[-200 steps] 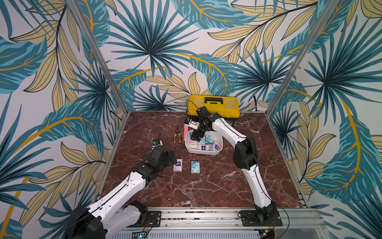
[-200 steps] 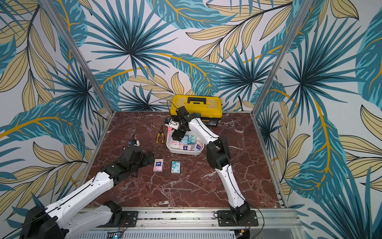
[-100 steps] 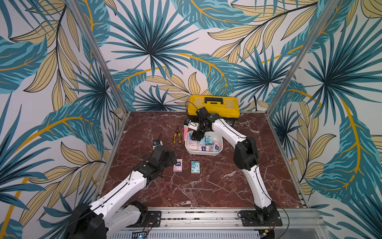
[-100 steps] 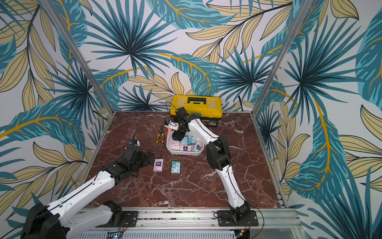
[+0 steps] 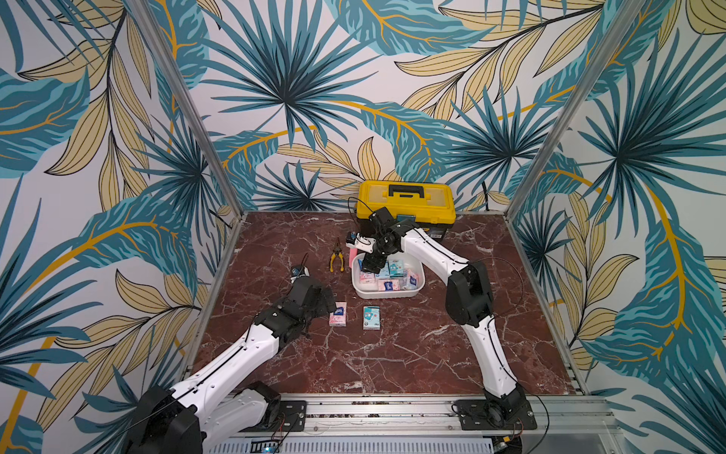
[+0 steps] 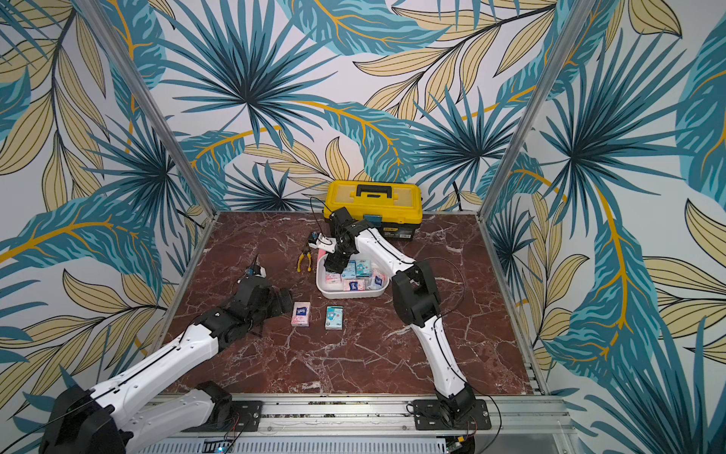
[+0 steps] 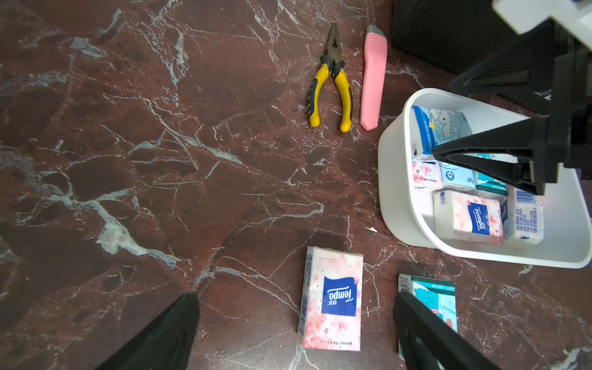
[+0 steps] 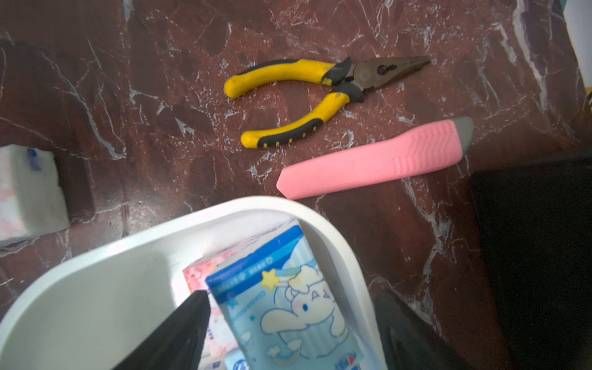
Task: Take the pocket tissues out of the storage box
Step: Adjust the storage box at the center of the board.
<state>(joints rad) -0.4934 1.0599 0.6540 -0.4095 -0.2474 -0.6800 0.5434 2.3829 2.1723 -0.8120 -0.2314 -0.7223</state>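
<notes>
Left claw hangs released by the pink pack and teal pack, both already out on the near desk. Right claw has barely moved, still spread astride the blue cartoon pack in the storage box's far-left corner; that pick looks pending.

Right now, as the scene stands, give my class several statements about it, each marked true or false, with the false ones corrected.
1. A pink pack and a teal pack lie on the table outside the storage box. True.
2. The yellow toolbox stands open. False: its lid is shut.
3. The right pincer reaches into the storage box, straddling a light blue cartoon pack. True.
4. The left pincer grips the pliers. False: it is open and empty; the pliers lie beside the pink bar.
5. The storage box is empty. False: several packs lie inside.
</notes>
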